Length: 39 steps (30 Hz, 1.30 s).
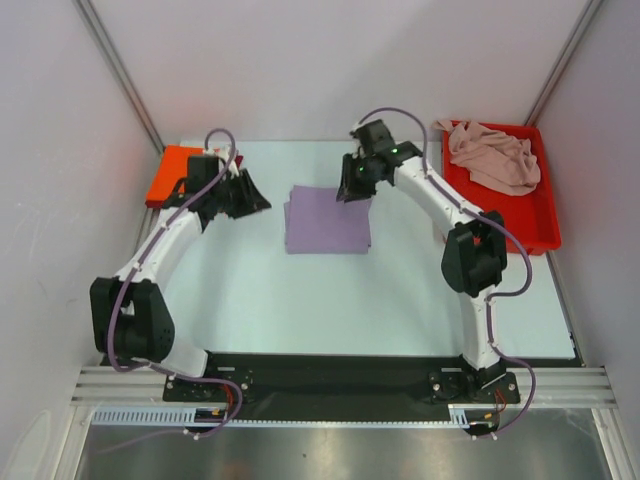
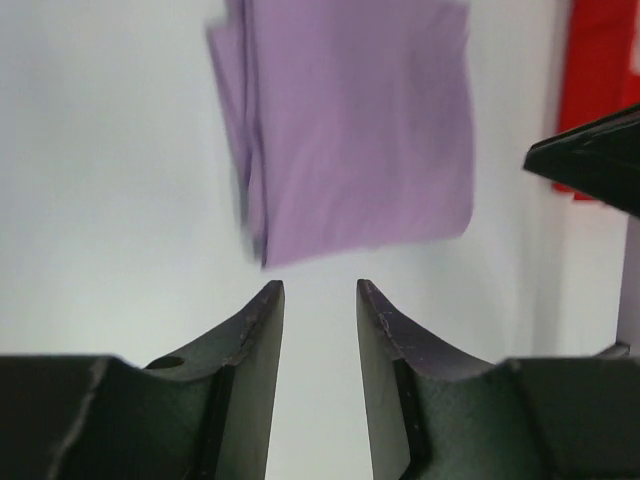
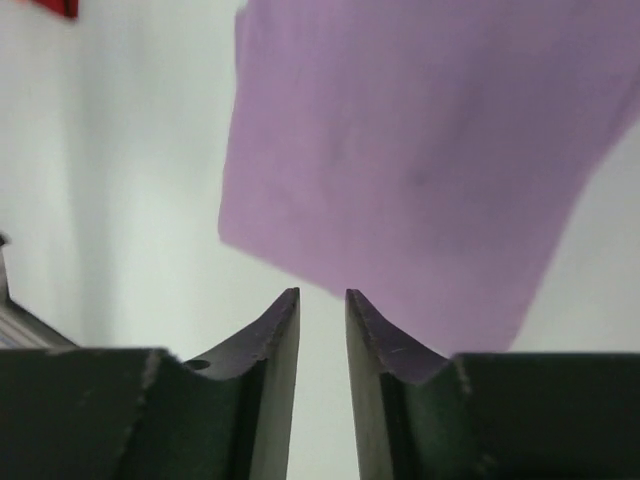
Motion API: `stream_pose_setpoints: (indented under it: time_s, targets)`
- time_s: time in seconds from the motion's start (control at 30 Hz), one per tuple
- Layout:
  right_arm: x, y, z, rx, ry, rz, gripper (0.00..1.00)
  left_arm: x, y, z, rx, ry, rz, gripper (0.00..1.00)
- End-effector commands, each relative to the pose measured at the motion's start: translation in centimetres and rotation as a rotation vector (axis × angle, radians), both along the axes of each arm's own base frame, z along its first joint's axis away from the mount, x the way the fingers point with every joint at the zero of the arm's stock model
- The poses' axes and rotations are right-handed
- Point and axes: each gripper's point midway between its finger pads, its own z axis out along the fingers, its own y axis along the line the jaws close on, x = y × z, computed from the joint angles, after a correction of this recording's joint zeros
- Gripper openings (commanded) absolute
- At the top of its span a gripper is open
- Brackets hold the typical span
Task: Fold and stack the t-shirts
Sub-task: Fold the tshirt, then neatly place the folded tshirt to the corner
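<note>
A lavender-purple t-shirt (image 1: 328, 220) lies folded into a flat rectangle in the middle of the table. My left gripper (image 1: 256, 196) hovers just left of it, open and empty. In the left wrist view the shirt (image 2: 355, 125) lies just beyond the gripper (image 2: 320, 285). My right gripper (image 1: 354, 186) is at the shirt's far right corner, open with nothing between its fingers. Its wrist view shows the cloth (image 3: 420, 160) right past the gripper (image 3: 322, 292). A pale pink t-shirt (image 1: 495, 156) lies crumpled in the red tray (image 1: 535, 225). An orange-red t-shirt (image 1: 172, 172) lies flat at far left, partly hidden by my left arm.
The red tray stands at the back right of the table, next to my right arm's elbow (image 1: 474, 256). White walls with metal posts close in the table on the left, back and right. The right gripper's black body (image 2: 590, 160) shows in the left wrist view.
</note>
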Motion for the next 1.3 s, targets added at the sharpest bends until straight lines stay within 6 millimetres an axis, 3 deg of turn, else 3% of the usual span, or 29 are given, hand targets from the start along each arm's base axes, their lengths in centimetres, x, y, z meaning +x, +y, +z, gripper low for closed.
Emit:
stream_pose_setpoints:
  time_s: [0.0,0.07,0.13,0.23,0.3,0.37,0.4,0.53,0.63,0.8,0.83,0.9,0.93,0.97,1.03,1.07,1.1,1.2,1.27]
  targets:
    - [-1.9,-0.5,-2.9,-0.054,0.083,-0.026,0.29,-4.5,0.3,-3.1,0.005,0.102,-0.027,0.40]
    - [-2.2,-0.4,-3.9,-0.075,0.096,-0.023,0.28,-5.9,0.4,-2.4,-0.002,0.084,-0.029,0.40]
    - [-2.0,-0.5,-5.4,-0.081,0.107,-0.019,0.24,-7.3,0.5,-3.2,-0.003,0.109,-0.028,0.40]
    - [-1.8,-1.9,-8.2,-0.138,0.127,-0.035,0.17,-8.8,0.6,-3.2,-0.004,0.108,-0.031,0.41]
    - [-2.6,-3.2,-10.4,-0.166,0.163,-0.040,0.17,-9.4,0.8,-3.1,0.002,0.104,-0.030,0.41]
    - [-2.6,-4.2,-11.4,-0.191,0.153,-0.052,0.17,-10.0,0.9,-3.4,0.007,0.112,-0.028,0.41]
    - [-3.6,-5.2,-12.9,-0.215,0.188,-0.055,0.17,-10.2,1.0,-3.3,0.006,0.108,-0.028,0.41]
    - [-6.4,-7.4,-15.2,-0.269,0.257,-0.080,0.16,-10.9,1.1,-3.7,0.013,0.117,-0.031,0.41]
    - [-7.8,-9.3,-14.9,-0.314,0.267,-0.126,0.17,-11.3,1.1,-3.7,0.015,0.109,-0.033,0.41]
    - [-6.5,-8.6,-10.0,-0.400,0.108,-0.063,0.26,-11.6,1.3,-3.4,0.014,0.090,-0.022,0.42]
    - [-5.4,-7.3,-7.8,-0.416,0.034,-0.046,0.32,-11.6,1.5,-3.0,0.017,0.078,-0.014,0.41]
    - [-4.8,-6.6,-6.0,-0.460,-0.027,-0.001,0.40,-11.7,1.6,-2.6,0.011,0.071,0.003,0.42]
    - [-5.0,-5.7,-5.1,-0.485,-0.053,0.028,0.51,-11.8,1.6,-2.4,0.013,0.066,0.009,0.42]
    - [-4.1,-5.5,-3.3,-0.522,-0.114,0.038,0.57,-11.9,1.8,-1.8,0.007,0.050,0.024,0.43]
    - [-4.1,-4.3,-2.0,-0.554,-0.168,0.087,0.72,-12.0,2.3,-1.3,0.018,0.036,0.055,0.44]
    - [-4.5,-2.7,-1.2,-0.583,-0.222,0.163,0.76,-12.2,2.6,-0.5,0.016,0.014,0.080,0.45]
    - [-4.6,-1.7,-1.0,-0.587,-0.251,0.207,0.85,-12.6,3.0,-0.5,0.026,0.026,0.105,0.46]
    - [-6.5,2.4,-1.6,-0.567,-0.308,0.385,0.97,-13.4,5.9,0.6,0.085,0.019,0.285,0.47]
    - [-8.0,5.2,-2.6,-0.562,-0.361,0.474,1.00,-13.6,8.6,1.3,0.122,0.011,0.468,0.48]
